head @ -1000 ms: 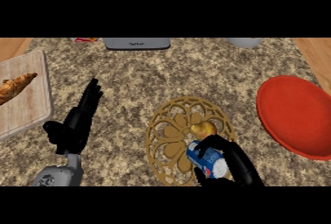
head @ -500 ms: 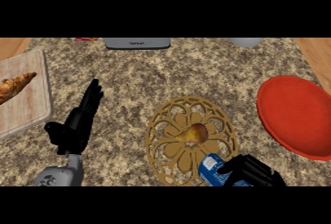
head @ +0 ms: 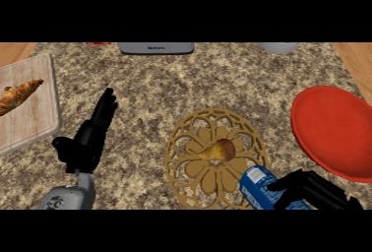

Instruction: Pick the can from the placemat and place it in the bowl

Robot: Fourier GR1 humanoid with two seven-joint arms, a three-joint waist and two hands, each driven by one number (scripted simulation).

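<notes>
The blue can (head: 256, 183) is clasped by the curled right hand (head: 316, 191) over the placemat's (head: 185, 167) lower right edge; the left hand (head: 85, 142) is held open, fingers straight.

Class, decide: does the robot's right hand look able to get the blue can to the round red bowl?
Probably yes: the right hand, curled round the blue can, sits close to the round red bowl's near rim, with nothing standing between them.
</notes>
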